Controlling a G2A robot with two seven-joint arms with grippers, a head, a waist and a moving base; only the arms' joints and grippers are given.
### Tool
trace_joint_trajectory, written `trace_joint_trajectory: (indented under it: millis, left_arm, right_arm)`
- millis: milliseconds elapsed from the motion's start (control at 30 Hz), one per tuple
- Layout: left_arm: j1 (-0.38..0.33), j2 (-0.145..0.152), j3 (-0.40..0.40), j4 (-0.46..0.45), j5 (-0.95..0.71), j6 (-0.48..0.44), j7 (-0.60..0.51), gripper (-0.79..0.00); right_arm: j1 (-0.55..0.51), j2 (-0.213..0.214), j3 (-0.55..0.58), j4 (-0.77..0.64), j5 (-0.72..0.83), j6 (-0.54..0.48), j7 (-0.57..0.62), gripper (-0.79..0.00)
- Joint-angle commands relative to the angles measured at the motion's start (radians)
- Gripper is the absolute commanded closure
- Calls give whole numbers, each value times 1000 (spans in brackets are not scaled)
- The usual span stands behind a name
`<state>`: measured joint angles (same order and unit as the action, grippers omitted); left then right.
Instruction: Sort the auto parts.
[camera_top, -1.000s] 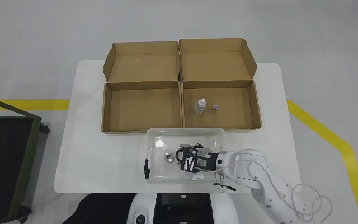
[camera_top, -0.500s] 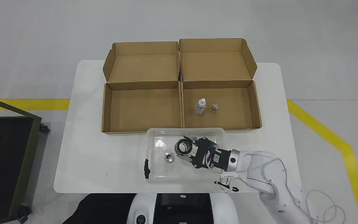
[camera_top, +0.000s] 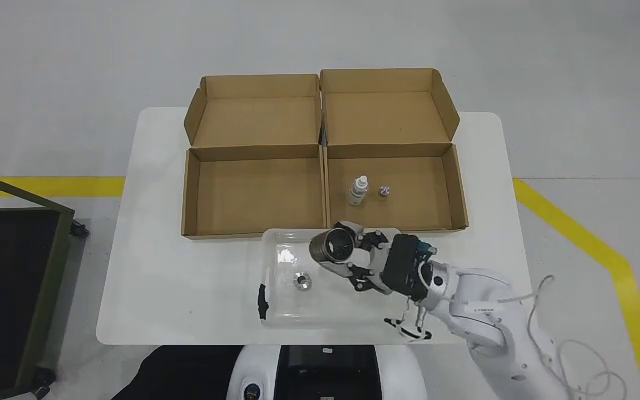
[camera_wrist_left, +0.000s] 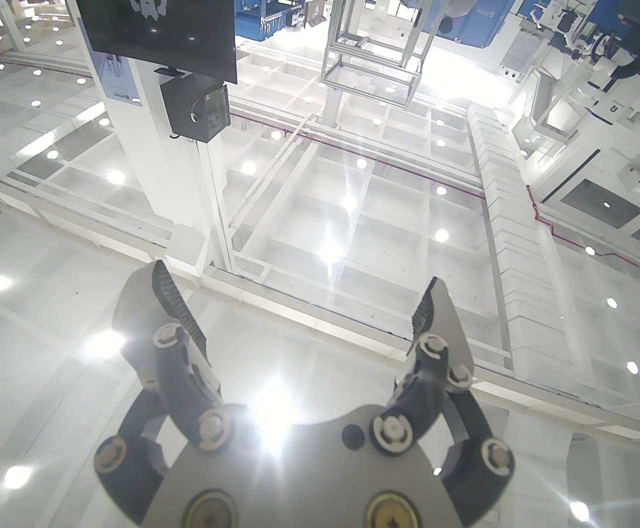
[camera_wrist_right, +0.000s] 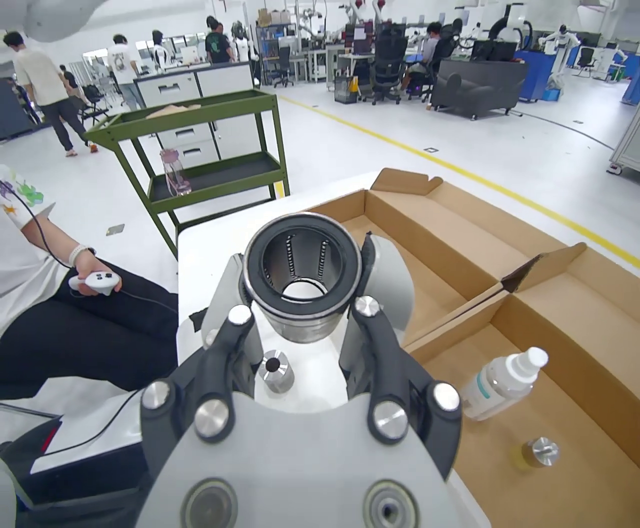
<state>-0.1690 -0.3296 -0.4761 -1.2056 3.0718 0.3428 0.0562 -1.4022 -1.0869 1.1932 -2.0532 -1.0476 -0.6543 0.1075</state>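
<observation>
My right gripper (camera_wrist_right: 302, 295) (camera_top: 340, 250) is shut on a steel linear bearing (camera_wrist_right: 302, 265) (camera_top: 333, 244), a hollow cylinder with black end rings, held above the far edge of the clear plastic tray (camera_top: 275, 312). A small metal bushing (camera_top: 300, 281) (camera_wrist_right: 275, 372) lies in the tray below it. Two open cardboard boxes stand beyond the tray: the left box (camera_top: 205, 195) holds nothing visible, the right box (camera_top: 455, 195) holds a small white bottle (camera_top: 357, 190) (camera_wrist_right: 500, 382) and a small metal cap (camera_top: 386, 189) (camera_wrist_right: 539, 450). My left gripper (camera_wrist_left: 300, 310) points up at the ceiling, open, with nothing between its fingers.
The white table (camera_top: 150, 260) has bare room left of the tray and boxes. A black strip (camera_top: 262, 300) sits at the tray's left edge. A green cart (camera_wrist_right: 200, 150) stands off the table's side, beside a seated person holding a controller.
My right gripper has lifted the bearing out of the tray's middle and carried it up and toward the boxes, tilting so the bearing's open end faces up.
</observation>
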Motion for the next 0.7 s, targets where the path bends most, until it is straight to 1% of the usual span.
trace_joint_trajectory:
  millis: [0, 200, 667]
  left_arm:
    - [0, 0, 0, 0, 0, 0, 0, -785]
    - [0, 0, 0, 0, 0, 0, 0, -785]
    - [0, 0, 0, 0, 0, 0, 0, -785]
  right_arm:
    - [-2, 0, 9, -6, 13, 1, -15, 0]
    - [2, 0, 29, -23, 59, -3, -40, 0]
    - [-20, -5, 98, -27, 159, 22, -189, 0]
